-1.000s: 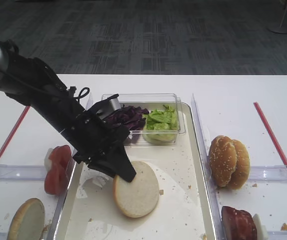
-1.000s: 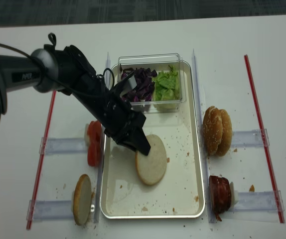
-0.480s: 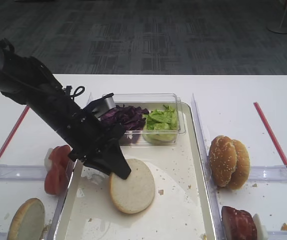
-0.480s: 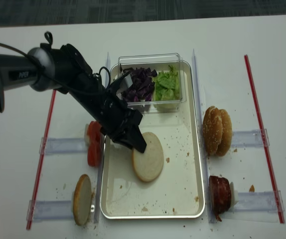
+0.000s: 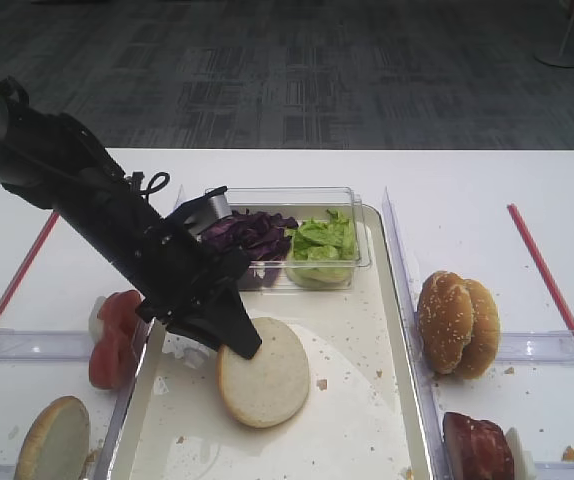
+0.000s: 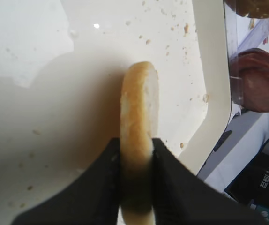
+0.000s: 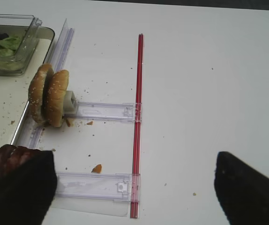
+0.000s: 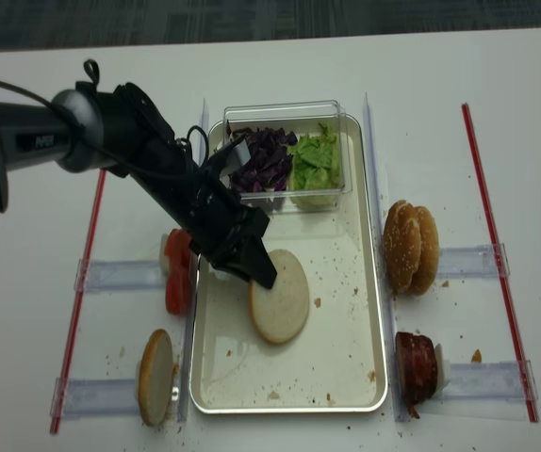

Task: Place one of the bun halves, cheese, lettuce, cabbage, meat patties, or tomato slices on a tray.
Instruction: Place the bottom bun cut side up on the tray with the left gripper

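Your left gripper (image 5: 244, 343) is pinching the bun (image 5: 265, 372) by its left edge over the tray (image 8: 369, 311); it's looking round, flat, pale cream, seedless. Your right gripper's (image 7: 134, 187) jaws are standing apart, holding nothing.

The left arm (image 8: 110, 132) is matt black with a rounded grey joint, white lettering on its upper link, thin black cables looped along it, and a silver block near the wrist. Its fingers (image 6: 101, 187) are black wedges.
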You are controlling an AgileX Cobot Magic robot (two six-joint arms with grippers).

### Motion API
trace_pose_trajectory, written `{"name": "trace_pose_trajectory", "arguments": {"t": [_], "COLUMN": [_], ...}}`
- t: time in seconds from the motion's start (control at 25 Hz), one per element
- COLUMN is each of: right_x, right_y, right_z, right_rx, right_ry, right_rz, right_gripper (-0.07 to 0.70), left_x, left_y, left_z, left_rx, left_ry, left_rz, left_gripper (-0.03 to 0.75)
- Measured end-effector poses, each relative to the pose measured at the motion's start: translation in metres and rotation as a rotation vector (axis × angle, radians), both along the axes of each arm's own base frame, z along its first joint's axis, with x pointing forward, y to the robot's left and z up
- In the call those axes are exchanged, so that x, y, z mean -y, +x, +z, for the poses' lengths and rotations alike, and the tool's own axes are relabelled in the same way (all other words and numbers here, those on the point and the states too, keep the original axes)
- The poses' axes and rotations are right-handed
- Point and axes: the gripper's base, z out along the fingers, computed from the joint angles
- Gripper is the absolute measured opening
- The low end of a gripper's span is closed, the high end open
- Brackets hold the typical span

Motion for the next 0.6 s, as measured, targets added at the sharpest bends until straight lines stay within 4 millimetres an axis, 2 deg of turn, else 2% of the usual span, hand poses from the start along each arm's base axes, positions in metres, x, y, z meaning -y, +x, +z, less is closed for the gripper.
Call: {"name": "trace_pose_trajectory", "arguments": {"t": [0.24, 0.6], "right_x": [0.0000, 0.0000], "right_y": [0.0000, 0.0000], "right_z": [0.0000, 0.0000], "right_rx": [0.000, 0.000], "right_ry": [0.000, 0.000], "right_rz": [0.000, 0.000], "right_gripper": [0.692, 0.692], "left_x": [-0.0002, -0.0003], "left_y": [0.0004, 0.0028], "left_z": [-0.0003, -0.0015], "left_rx": [0.023, 0.066], "left_ry": [-0.005, -0.004], "left_rz": [-0.017, -0.023], "left_gripper": [0.177, 0.383]}}
